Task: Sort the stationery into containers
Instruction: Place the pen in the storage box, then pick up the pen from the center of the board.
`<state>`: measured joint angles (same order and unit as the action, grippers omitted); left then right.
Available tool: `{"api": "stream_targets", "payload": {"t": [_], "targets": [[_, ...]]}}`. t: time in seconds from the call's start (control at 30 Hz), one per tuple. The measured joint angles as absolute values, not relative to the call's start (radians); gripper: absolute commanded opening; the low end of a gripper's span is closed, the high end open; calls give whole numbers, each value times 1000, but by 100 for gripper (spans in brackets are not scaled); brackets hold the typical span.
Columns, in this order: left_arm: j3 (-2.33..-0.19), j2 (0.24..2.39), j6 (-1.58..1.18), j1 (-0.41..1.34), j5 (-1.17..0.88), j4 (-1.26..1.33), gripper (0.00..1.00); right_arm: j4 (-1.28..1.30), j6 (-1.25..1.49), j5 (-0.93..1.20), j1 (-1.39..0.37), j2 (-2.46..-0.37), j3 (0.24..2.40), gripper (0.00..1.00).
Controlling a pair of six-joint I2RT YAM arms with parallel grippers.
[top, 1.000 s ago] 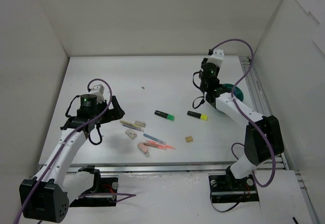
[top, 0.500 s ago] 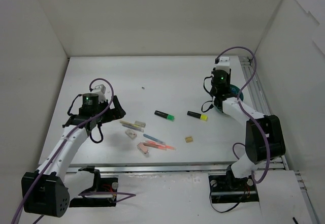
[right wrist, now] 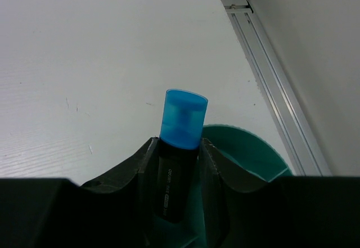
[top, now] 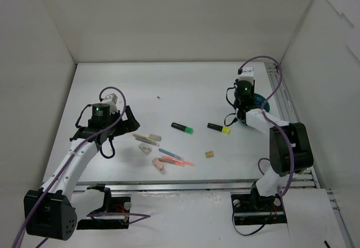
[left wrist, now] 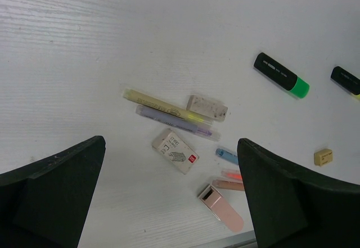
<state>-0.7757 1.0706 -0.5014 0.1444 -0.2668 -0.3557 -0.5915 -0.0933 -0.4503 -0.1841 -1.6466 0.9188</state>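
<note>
My right gripper (top: 244, 99) (right wrist: 177, 145) is shut on a black highlighter with a blue cap (right wrist: 183, 118) and holds it over the near rim of the teal tub (top: 261, 102) (right wrist: 250, 149). My left gripper (top: 119, 132) (left wrist: 170, 147) is open and empty above the left end of the stationery pile. In the left wrist view I see a yellow pen (left wrist: 160, 103), a purple pen (left wrist: 175, 121), a grey eraser (left wrist: 207, 106), a small staples box (left wrist: 176, 150), a blue-capped pen (left wrist: 226, 156), an orange pen (left wrist: 232, 175), a beige stick (left wrist: 228, 185) and a pink eraser (left wrist: 220, 207).
A green-capped highlighter (top: 182, 127) (left wrist: 281, 75), a yellow-capped highlighter (top: 218, 128) (left wrist: 346, 80) and a tan cube (top: 209, 154) (left wrist: 323, 157) lie apart on the table. White walls enclose the table; a metal rail (right wrist: 270, 85) runs along the right edge.
My right gripper has carried the blue-capped highlighter to the right, over the teal tub. My left arm has shifted slightly toward the pile.
</note>
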Motion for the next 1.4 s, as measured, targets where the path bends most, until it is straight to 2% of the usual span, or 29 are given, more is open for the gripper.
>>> {"api": "stream_targets", "payload": {"t": [0.03, 0.13, 0.27, 0.33, 0.5, 0.57, 0.6, 0.63, 0.83, 1.0, 1.17, 1.4], "targets": [[-776, 1068, -502, 144, -264, -356, 100, -592, -81, -448, -184, -1639, 904, 38], [-776, 1054, -505, 144, -261, -356, 100, -587, -60, -446, -185, -1597, 853, 44], [-776, 1034, -505, 144, -260, -358, 100, -554, -49, -457, -205, -1512, 836, 59], [-776, 1025, -505, 144, -257, -360, 100, -529, -38, -459, -226, -1456, 839, 60], [-775, 991, -505, 144, -253, -366, 100, -326, 92, -454, -266, -1367, 923, 73], [-775, 977, -505, 144, -250, -371, 100, -213, 202, -453, -287, -1344, 965, 84], [-775, 971, -505, 144, -250, -372, 100, -157, 268, -455, -299, -1328, 975, 94], [-775, 966, -505, 144, -250, -373, 99, -104, 340, -456, -315, -1312, 977, 98], [-765, 957, -504, 144, -274, -370, 99, 137, 790, -418, -416, -1279, 913, 98], [-755, 956, -504, 144, -297, -369, 99, 218, 1036, -365, -419, -1363, 885, 98], [-743, 944, -501, 144, -315, -358, 99, 221, 1170, -341, -419, -1483, 886, 97], [-740, 936, -492, 144, -317, -355, 100, 219, 1242, -286, -386, -1664, 935, 85]]}}
